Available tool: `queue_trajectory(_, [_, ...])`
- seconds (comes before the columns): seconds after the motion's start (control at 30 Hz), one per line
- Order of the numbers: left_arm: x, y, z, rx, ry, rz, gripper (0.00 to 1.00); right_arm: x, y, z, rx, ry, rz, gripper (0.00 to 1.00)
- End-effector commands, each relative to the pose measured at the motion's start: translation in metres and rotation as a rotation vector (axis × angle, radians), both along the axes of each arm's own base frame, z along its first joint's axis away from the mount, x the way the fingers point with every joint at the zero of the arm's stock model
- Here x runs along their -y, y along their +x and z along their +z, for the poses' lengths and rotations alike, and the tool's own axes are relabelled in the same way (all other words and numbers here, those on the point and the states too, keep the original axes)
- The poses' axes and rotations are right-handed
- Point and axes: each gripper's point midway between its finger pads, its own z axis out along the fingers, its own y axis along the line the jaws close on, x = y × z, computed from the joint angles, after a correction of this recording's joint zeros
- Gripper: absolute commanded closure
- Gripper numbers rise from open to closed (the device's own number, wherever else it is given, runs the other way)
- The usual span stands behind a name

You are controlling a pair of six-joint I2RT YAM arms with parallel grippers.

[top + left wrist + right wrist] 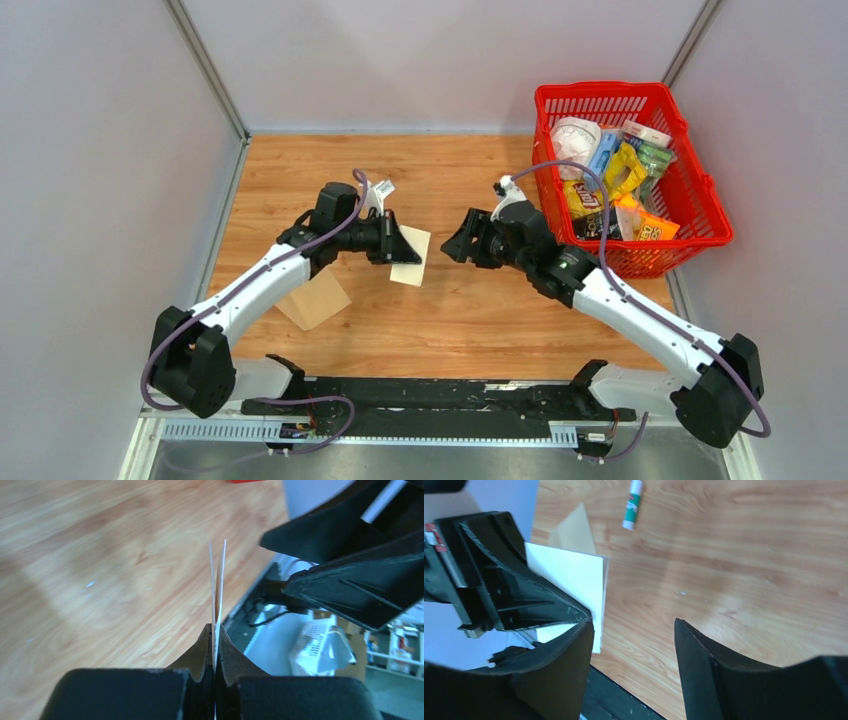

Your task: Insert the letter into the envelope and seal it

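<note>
Bare table lies open in front of both grippers and along the back wall. In the middle, only a narrow gap separates the left gripper, clamped on the letter, from the spread fingers of the right gripper, and the sheet hangs into that gap. The red basket of packets blocks the back right, close beside the right forearm. The envelope lies flat under the left forearm. A glue stick lies on the wood beyond the letter.

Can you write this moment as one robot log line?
left jaws: shut on letter | right jaws: open, near letter | envelope: on table, apart
</note>
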Motion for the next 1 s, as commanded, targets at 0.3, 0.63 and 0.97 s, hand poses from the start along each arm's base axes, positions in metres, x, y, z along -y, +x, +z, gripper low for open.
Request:
queue_trajectory(0.3, [0.027, -0.022, 0.110, 0.022, -0.482, -0.102, 1.00, -0.025, 0.015, 0.103, 0.224, 0.322, 0.069, 0.29])
queue_trajectory(0.63, [0.027, -0.023, 0.118, 0.026, -0.527, -0.102, 1.00, -0.053, 0.010, 0.123, 0.172, 0.476, 0.158, 0.40])
queue_trajectory(0.97, [0.027, -0.025, 0.109, 0.009, -0.507, -0.100, 0.77, -0.045, 0.019, 0.118, 0.162, 0.418, 0.094, 0.95])
